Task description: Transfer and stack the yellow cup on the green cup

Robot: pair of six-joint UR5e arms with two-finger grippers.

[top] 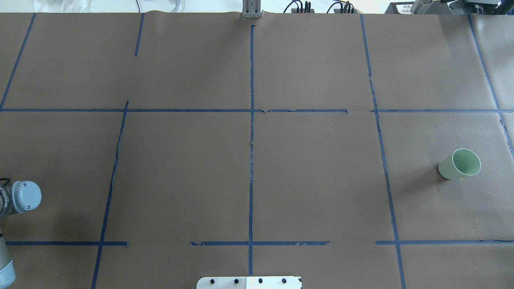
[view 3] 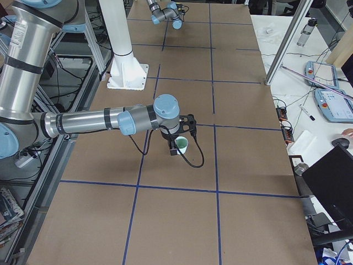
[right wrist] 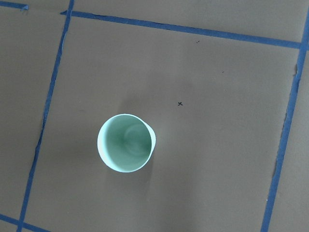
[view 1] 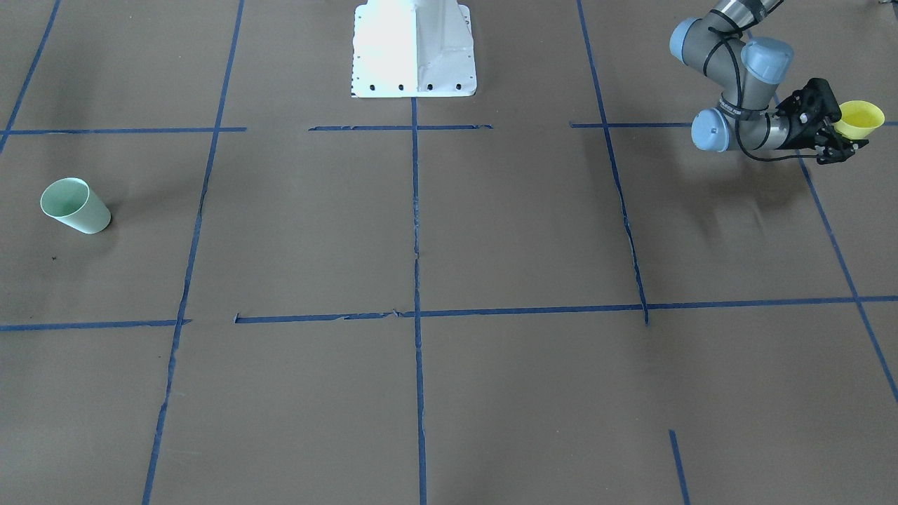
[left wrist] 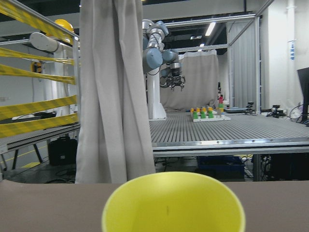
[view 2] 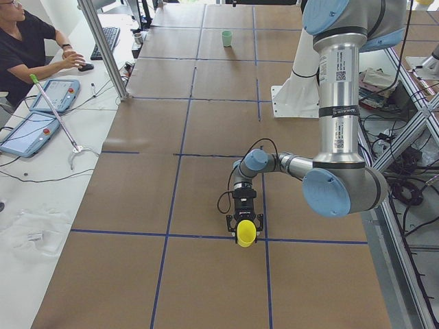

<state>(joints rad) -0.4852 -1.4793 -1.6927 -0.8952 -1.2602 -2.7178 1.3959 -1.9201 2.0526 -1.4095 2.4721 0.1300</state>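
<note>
The yellow cup (view 1: 861, 118) is held above the table's end on my left side. My left gripper (view 1: 839, 133) reaches in level from the side and is shut on it. The left wrist view shows only its rim (left wrist: 174, 203); it also shows in the exterior left view (view 2: 246, 233). The green cup (view 1: 74, 205) stands upright near the opposite end (top: 459, 163). My right gripper (view 3: 179, 139) hangs high above it. The right wrist view looks straight down into the green cup (right wrist: 126, 142) and shows no fingers, but that gripper is open.
The white robot base (view 1: 414, 49) stands at the middle of the table's robot-side edge. Blue tape lines (view 1: 415, 210) mark a grid on the brown table cover. An operator (view 2: 27, 48) sits at a desk with tablets (view 2: 31, 130) beside the table.
</note>
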